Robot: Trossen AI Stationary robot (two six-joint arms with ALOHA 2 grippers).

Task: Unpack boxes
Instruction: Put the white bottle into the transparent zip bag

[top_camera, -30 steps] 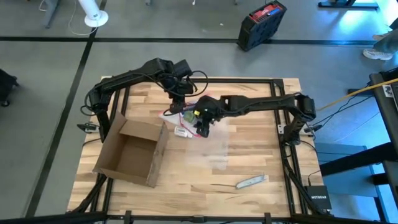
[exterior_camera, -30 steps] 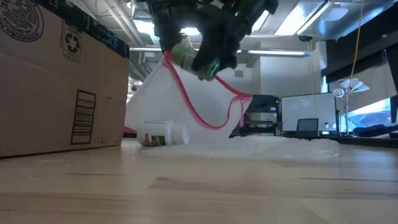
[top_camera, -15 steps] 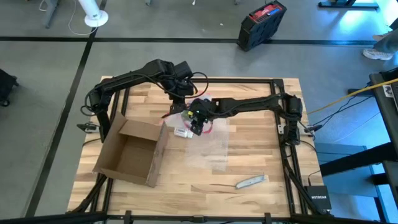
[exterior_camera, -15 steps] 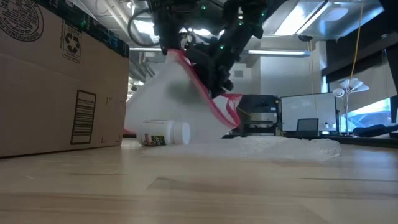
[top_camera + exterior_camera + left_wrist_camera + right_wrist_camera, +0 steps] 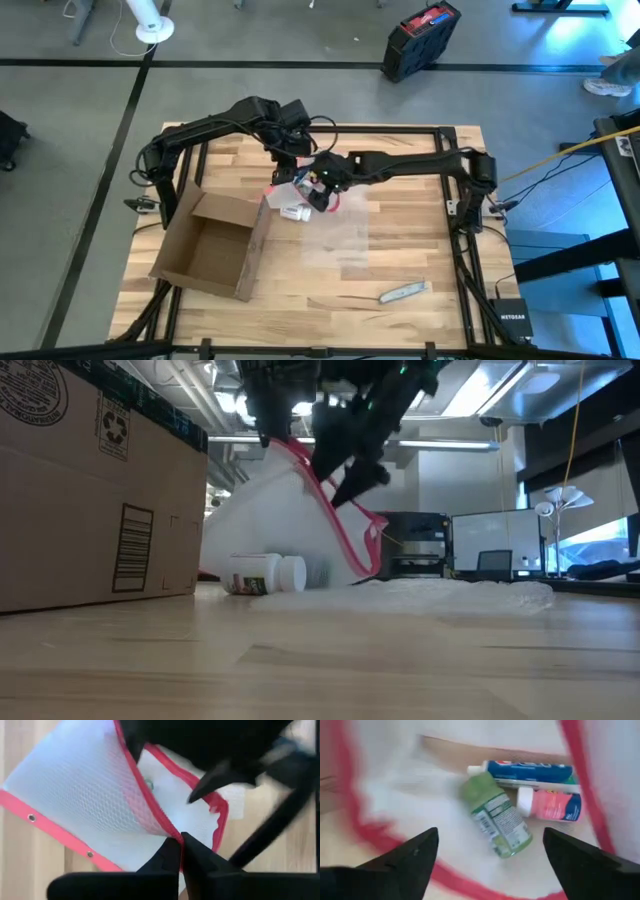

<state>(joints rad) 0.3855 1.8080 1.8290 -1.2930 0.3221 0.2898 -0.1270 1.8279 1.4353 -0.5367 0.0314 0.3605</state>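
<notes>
One box [image 5: 212, 245] beside right gripper [image 5: 318, 195], apart

1. On my cardboard box [image 5: 95, 490], a recycling symbol sits above a barcode label; beside the symbol, a round stamp I can't read.
2. Floor-side box [image 5: 513, 318] right of the table reads "NETGEAR".

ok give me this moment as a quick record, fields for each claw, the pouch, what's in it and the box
left claw: shut on the pouch's pink-red edge, holding it up
right claw: open, over the pouch mouth
pouch: clear, hanging open above the table
inside pouch: green bottle, blue tube, pink bottle
white bottle: lying on the table beside the box
cardboard box: open, left of the pouch
</notes>
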